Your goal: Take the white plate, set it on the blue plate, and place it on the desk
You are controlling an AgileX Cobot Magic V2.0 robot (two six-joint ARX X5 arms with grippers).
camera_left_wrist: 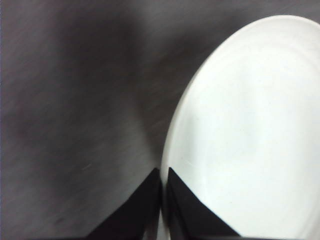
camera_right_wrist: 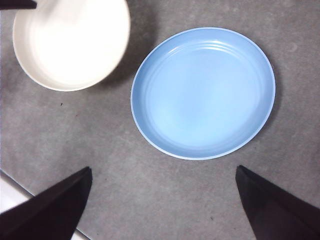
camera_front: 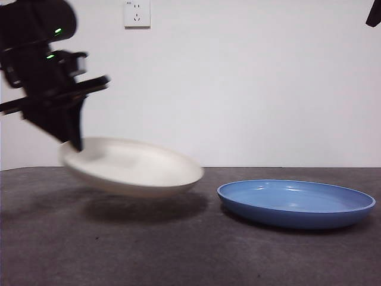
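We see the left end effector (camera_front: pixel 76 143) pinching the rim of the white plate (camera_front: pixel 134 167), its two black jaws pressed tight on the edge; the white plate hangs in the air, tilted, with its shadow on the worktop (camera_front: pixel 178 250) below; the blue plate (camera_front: pixel 296 202) lies flat on the worktop, beside the white plate and not touching it; the right end effector (camera_right_wrist: pixel 162 200) waits high above the blue plate (camera_right_wrist: pixel 202 92), its jaws spread wide and holding nothing; a wall socket (camera_front: pixel 137 13) sits on the white wall behind.
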